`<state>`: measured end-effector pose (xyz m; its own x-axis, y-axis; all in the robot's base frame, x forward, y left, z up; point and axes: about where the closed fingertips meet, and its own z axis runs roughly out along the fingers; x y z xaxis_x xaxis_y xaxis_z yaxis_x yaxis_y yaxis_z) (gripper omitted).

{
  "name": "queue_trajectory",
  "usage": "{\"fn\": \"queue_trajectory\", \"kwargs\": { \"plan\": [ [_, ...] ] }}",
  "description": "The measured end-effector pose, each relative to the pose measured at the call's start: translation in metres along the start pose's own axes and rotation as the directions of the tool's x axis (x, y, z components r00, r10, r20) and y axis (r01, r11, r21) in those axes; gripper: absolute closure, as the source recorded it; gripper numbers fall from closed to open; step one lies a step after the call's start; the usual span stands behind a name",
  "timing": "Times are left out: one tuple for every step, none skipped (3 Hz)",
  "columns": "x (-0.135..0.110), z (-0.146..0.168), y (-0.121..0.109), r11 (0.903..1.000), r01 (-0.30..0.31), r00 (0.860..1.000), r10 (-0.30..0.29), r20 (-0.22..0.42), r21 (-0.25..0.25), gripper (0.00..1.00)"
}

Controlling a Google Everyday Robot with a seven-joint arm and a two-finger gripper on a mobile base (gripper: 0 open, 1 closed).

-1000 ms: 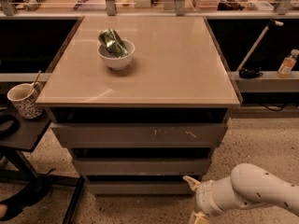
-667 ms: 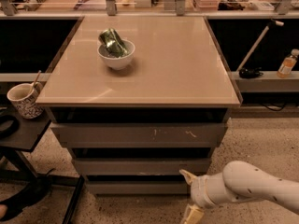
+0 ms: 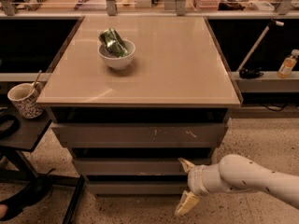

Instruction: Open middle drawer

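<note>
The middle drawer (image 3: 131,166) is a plain grey front, closed, between the wider top front with white scratch marks (image 3: 140,135) and the narrow bottom front (image 3: 135,187). My gripper (image 3: 184,185) comes in from the lower right on a white arm. Its two tan fingers are spread apart, the upper fingertip (image 3: 185,164) at the right end of the middle drawer front, the lower fingertip (image 3: 185,205) near the floor. It holds nothing.
A white bowl with a green crumpled packet (image 3: 116,50) sits on the beige cabinet top (image 3: 177,64). A patterned mug (image 3: 24,99) stands on a low side table at left. A bottle (image 3: 287,64) stands on a shelf at right. Speckled floor lies below.
My gripper and arm have moved left, bringing the upper finger from the right end of the bottom drawer front to the right end of the middle drawer front.
</note>
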<state>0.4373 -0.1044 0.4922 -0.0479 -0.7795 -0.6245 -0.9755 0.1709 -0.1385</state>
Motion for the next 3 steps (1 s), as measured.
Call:
{"fn": "queue_trajectory", "kwargs": {
  "plan": [
    [0.002,0.005,-0.003,0.9999,-0.015,1.0,0.015,0.01,-0.004,0.0],
    [-0.003,0.025,-0.031,0.9994,-0.034,0.998,0.034,0.051,0.0,0.0],
    [-0.012,0.027,-0.07,0.9938,-0.067,0.989,0.054,0.135,0.089,0.0]
  ]
}}
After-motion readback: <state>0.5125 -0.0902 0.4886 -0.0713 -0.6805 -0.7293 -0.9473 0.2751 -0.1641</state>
